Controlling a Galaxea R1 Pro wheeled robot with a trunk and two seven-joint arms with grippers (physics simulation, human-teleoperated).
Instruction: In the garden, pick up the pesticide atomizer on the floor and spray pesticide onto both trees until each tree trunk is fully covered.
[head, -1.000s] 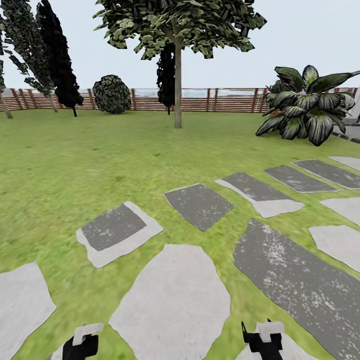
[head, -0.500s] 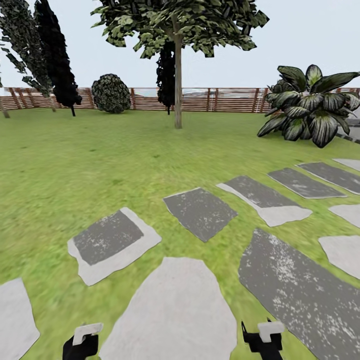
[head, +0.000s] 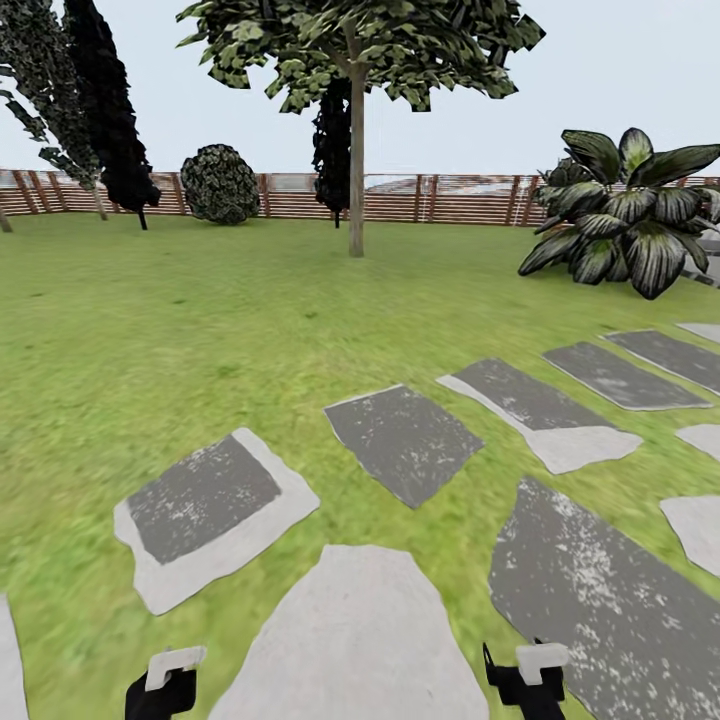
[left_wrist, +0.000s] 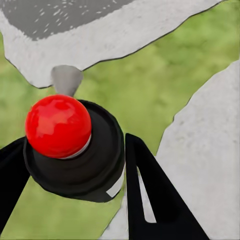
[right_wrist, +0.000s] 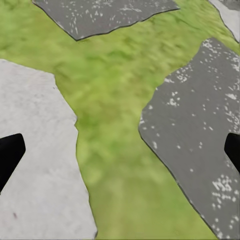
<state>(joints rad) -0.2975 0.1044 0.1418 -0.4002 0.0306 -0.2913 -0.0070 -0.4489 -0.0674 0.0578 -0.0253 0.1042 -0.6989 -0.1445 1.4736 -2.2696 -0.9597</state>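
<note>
Between left pincer (left_wrist: 70, 175) fingers — the atomizer (left_wrist: 75, 145).

The head camera looks forward and down over the lawn (head: 200, 330) toward the fence (head: 400, 200), from well back. Both wrist cameras point almost straight down, close to the ground. All three take in the pale stepping stone (head: 350, 640) (left_wrist: 200, 150) (right_wrist: 35, 165) nearest the robot and the grass beside it.
</note>
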